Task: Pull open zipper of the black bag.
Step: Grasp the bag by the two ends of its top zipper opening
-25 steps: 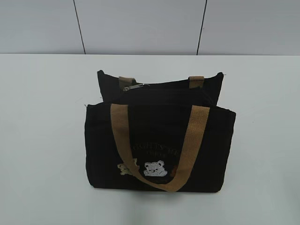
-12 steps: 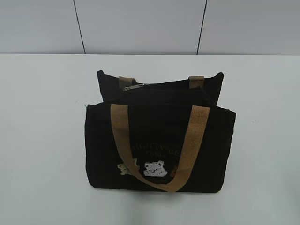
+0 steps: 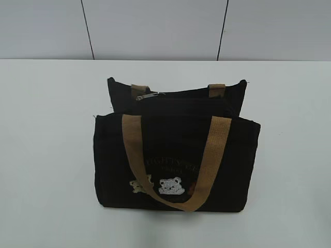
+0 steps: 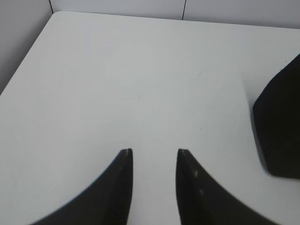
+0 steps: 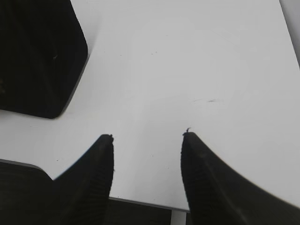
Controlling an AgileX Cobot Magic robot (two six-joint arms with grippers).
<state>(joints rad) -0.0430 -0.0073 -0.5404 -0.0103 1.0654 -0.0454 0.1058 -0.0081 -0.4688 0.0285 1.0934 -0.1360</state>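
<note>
The black bag (image 3: 176, 150) stands upright mid-table in the exterior view, tan handles hanging over its front, bear figures low on it. Along its top runs the zipper (image 3: 181, 95), its small metal pull tab (image 3: 149, 95) lying at the left end. Neither arm shows in that view. My left gripper (image 4: 153, 152) hovers open over bare table, the black bag's corner (image 4: 281, 126) off to its right. My right gripper (image 5: 148, 136) is open too, near the table's front edge, with the black bag (image 5: 37, 56) at upper left. Nothing sits between either pair of fingers.
The white table (image 3: 46, 155) stretches around the bag on both sides. A grey panelled wall (image 3: 155, 28) stands behind it. The table's front edge (image 5: 140, 202) lies just under my right gripper, and its left edge (image 4: 23, 65) shows in the left wrist view.
</note>
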